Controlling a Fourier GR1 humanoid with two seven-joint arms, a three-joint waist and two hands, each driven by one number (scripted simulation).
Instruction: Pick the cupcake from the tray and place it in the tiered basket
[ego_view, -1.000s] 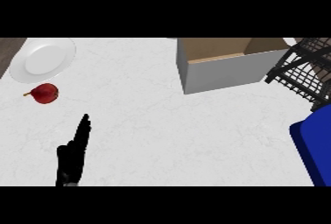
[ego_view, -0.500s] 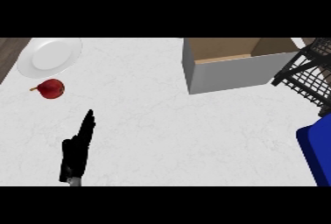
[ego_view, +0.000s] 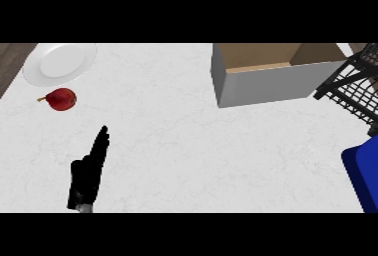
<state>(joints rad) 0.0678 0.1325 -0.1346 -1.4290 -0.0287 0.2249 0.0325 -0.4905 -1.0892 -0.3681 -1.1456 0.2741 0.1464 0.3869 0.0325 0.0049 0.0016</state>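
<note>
In the head view, a white marbled surface (ego_view: 192, 145) fills most of the frame. At its upper left lies a white round plate (ego_view: 59, 62), and just below the plate sits a red pear (ego_view: 61, 99) with a short stem pointing to the left. At the upper middle stands an open box (ego_view: 277, 72) with grey outer walls and a brown inside. To the right of the box, a black wire tiered basket (ego_view: 354, 85) shows only partly at the edge. Lower on the right edge, a corner of a blue tray (ego_view: 363, 172) is visible. The cupcake does not show anywhere in this view, so its place cannot be told. The left robot hand (ego_view: 88, 172) enters from the lower left; its black fingers are straight and pressed together, pointing up and slightly to the right, well apart from the pear. It holds nothing and touches no object. The right robot hand is not seen.
</note>
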